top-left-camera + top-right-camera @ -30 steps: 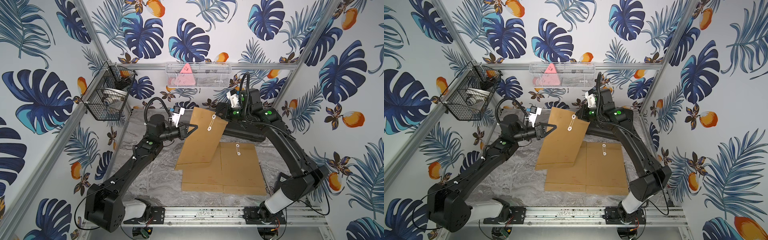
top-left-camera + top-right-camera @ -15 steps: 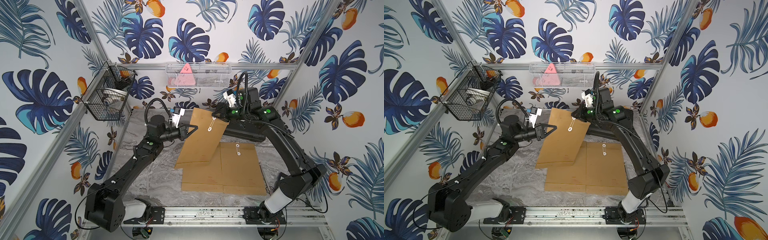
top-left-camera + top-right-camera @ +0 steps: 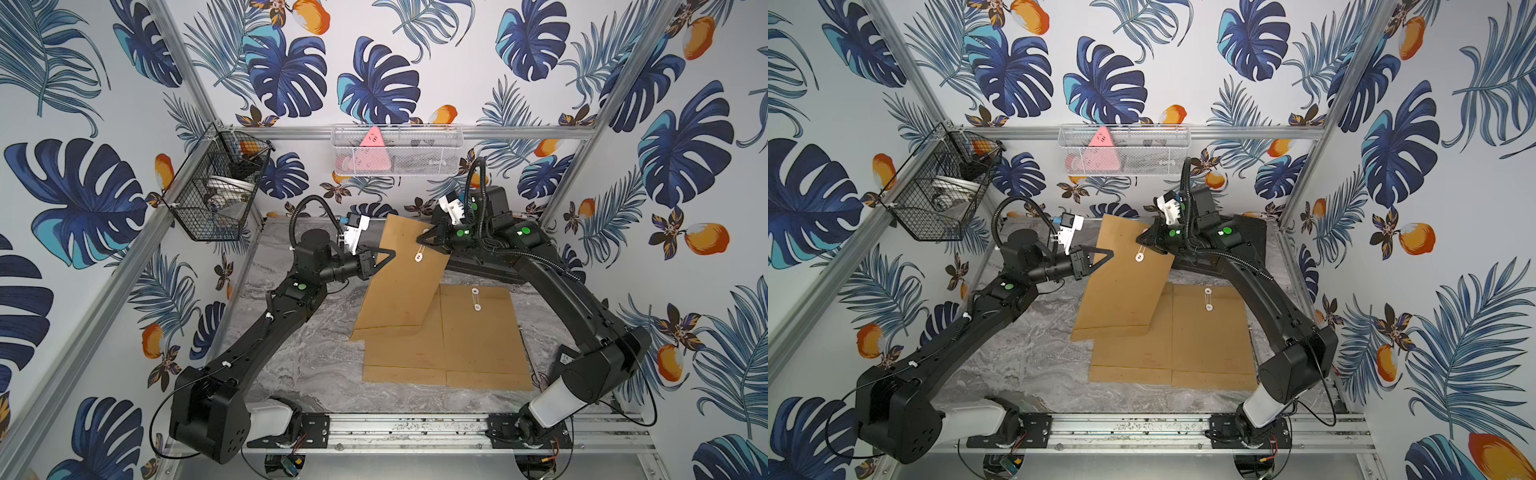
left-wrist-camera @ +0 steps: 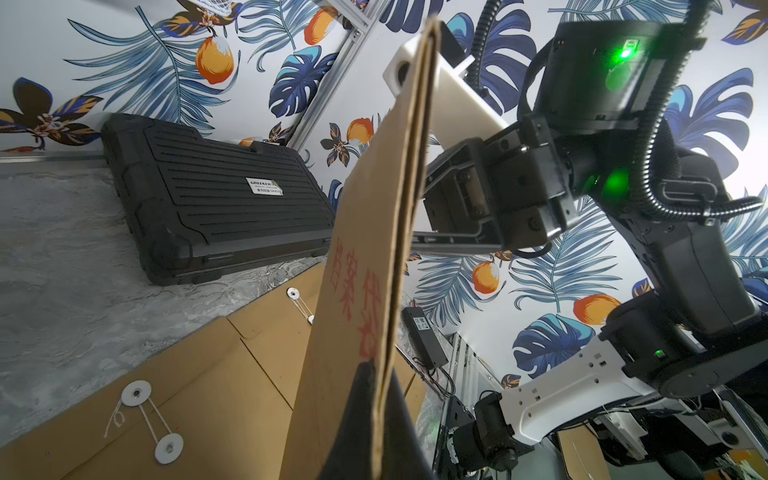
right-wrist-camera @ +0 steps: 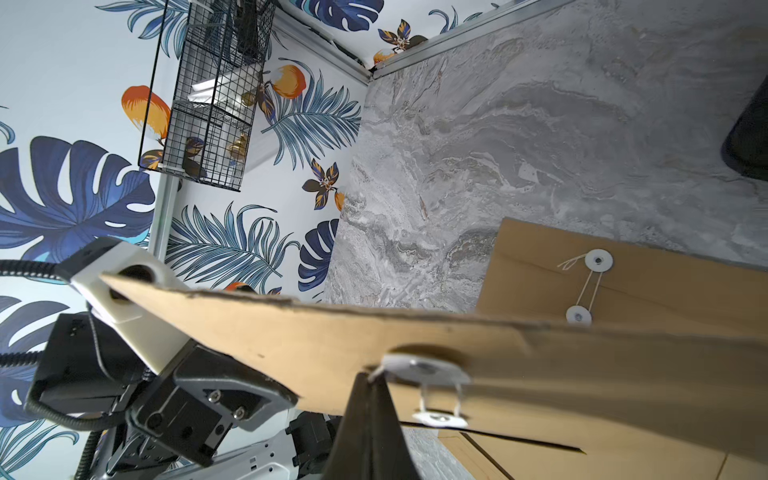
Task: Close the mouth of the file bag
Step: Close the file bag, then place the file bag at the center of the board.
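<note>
My left jaws pinch the raised file bag (image 3: 401,282) by its edge, my right jaws pinch beside its button (image 3: 417,258); uneven pulling could tear the paper.

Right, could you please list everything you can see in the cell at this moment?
held file bag: one, brown, raised and tilted over the table
flat file bags: two, brown, side by side on the table
case: one, black, at the table's back
wire basket: one, black, left wall
mesh tray: one, white, back wall, holding a pink triangle
table: one, grey marble
left gripper: black, shut on the held file bag's edge
right gripper: black, shut, tips at its string clasp
</note>
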`<state>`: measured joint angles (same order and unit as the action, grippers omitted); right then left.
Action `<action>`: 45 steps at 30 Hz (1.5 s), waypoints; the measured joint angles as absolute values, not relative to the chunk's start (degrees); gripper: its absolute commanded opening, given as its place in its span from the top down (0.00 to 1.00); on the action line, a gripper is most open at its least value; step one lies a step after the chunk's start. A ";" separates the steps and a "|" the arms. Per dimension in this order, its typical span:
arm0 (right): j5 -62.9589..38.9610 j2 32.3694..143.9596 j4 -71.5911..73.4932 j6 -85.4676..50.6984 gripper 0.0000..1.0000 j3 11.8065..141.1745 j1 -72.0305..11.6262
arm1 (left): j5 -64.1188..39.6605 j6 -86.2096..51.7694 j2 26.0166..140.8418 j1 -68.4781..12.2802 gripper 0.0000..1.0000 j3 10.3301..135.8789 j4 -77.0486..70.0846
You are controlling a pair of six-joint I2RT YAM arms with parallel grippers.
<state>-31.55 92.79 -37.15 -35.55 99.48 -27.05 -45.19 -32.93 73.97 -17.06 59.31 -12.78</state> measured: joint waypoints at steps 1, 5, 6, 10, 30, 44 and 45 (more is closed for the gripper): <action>-31.57 92.60 -36.69 -35.57 0.99 98.91 -27.05 | -45.15 -32.93 73.97 -17.06 1.00 59.44 -12.60; -31.57 91.79 -35.00 -36.21 0.99 96.79 -27.09 | -44.69 -32.95 73.97 -16.80 1.00 60.12 -12.27; -31.57 91.50 -34.70 -36.21 0.99 96.20 -27.09 | -44.69 -32.95 73.97 -16.69 1.00 60.38 -11.99; -32.05 90.50 -34.57 -36.21 0.95 94.63 -27.14 | -43.88 -32.99 73.97 -16.19 1.00 61.19 -12.05; -34.39 79.70 -20.86 -36.14 0.30 69.12 -18.63 | -43.29 -39.35 72.29 -12.88 1.00 66.92 -13.50; -48.53 79.72 9.15 -43.51 0.64 56.66 -18.22 | -47.79 -51.05 75.81 -12.29 1.00 73.28 -15.86; -48.77 79.31 10.37 -44.80 0.72 55.83 -18.20 | -47.75 -51.05 75.85 -11.97 1.00 73.60 -15.86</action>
